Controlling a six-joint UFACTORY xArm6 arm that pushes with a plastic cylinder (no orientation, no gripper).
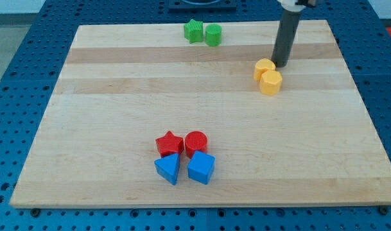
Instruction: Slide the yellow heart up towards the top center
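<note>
We see a wooden board lying on a blue perforated table, its long side running across the view. Our rod comes down from the view's top right, and our tip rests on the board just to the right of the yellow heart, touching it or nearly so. We have no fingers to spread or pinch, only this bare rod.

The yellow heart sits in the board's upper right part; which way it points, or where its long axis runs, we cannot tell. It is a small, glossy orange-yellow piece, pressed against a yellow hexagon just below it.

Near the bottom centre cluster a blue triangle, a blue cube, a red star and a red cylinder. At the top centre, a green star touches a green cylinder.
</note>
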